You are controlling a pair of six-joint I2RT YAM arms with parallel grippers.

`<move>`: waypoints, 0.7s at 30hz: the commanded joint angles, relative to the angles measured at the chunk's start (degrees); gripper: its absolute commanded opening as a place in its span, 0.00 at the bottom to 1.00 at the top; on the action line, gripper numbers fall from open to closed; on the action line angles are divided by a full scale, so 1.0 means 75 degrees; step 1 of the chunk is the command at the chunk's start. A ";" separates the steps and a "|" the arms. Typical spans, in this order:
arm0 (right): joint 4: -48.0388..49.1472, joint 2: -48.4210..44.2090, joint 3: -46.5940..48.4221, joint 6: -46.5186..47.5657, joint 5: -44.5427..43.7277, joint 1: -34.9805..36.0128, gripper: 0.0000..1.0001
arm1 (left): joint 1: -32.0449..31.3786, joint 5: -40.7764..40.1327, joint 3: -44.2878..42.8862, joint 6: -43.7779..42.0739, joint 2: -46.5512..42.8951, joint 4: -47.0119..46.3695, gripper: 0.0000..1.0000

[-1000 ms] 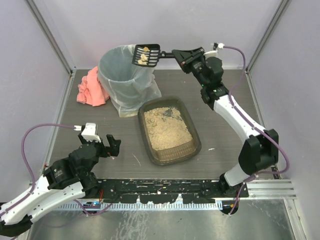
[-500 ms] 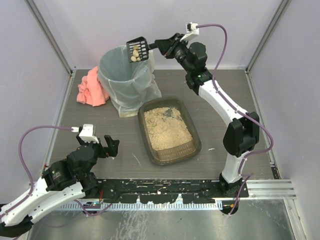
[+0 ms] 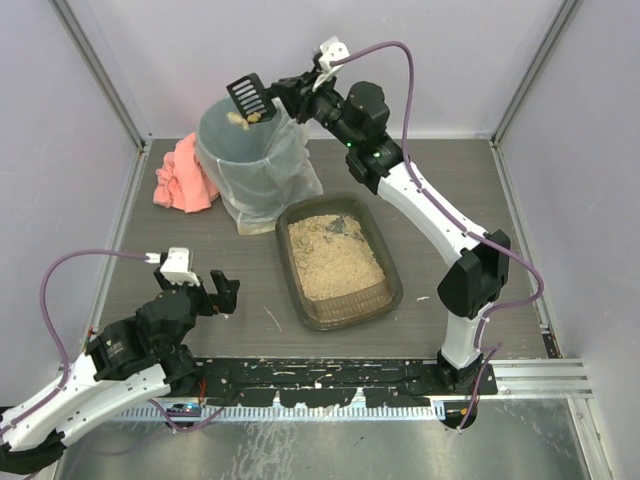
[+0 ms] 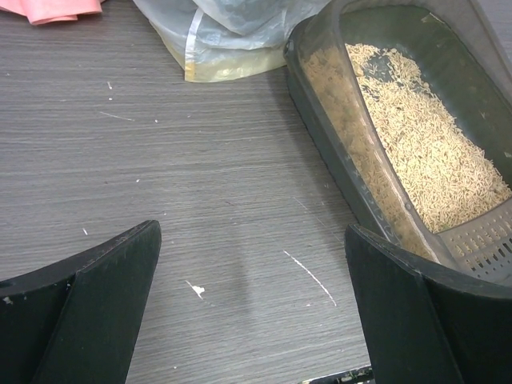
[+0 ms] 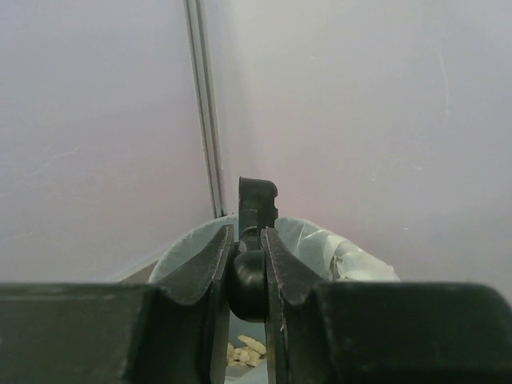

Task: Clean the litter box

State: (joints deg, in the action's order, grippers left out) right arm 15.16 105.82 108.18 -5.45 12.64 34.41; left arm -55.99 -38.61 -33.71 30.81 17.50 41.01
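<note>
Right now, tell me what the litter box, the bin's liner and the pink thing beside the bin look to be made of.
Litter box: looks like hard plastic, dark, semi-translucent and smooth; the litter shows through its wall.
Liner: thin whitish plastic film, wrinkled and see-through.
Pink thing: likely soft cloth, matte, bunched in folds.

Right gripper [image 3: 288, 92] clamped, arm outstretched high; left gripper [image 3: 225, 292] spread wide, low.

We've got the right fingers [image 3: 292, 95] clamped on a black scoop [image 3: 250, 96], tilted over the lined bin [image 3: 252, 188], with beige clumps at its lower edge. The litter box [image 3: 394, 291] sits on the table [image 3: 455, 180] just beside the bin. The left fingers [image 3: 228, 290] are spread wide down near-left.
</note>
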 commanded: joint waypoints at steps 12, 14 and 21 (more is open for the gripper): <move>-0.0622 0.0035 0.0948 0.3862 -0.1612 0.0993 0.01 | -0.0012 -0.0071 -0.0063 0.0043 0.0249 -0.0211 0.99; -0.0621 0.0035 0.0876 0.4422 -0.1792 0.1225 0.01 | -0.0007 -0.0064 -0.0075 0.0041 0.0276 -0.0207 0.99; -0.0566 -0.0408 0.0468 0.4325 -0.2508 0.1545 0.01 | -0.0011 -0.0067 -0.0087 0.0041 0.0333 -0.0209 0.99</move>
State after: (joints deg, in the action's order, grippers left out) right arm 7.94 106.67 112.44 26.06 -2.11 45.58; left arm -55.99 -38.59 -33.71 30.81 19.40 41.01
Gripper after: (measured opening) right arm 0.234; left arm 0.993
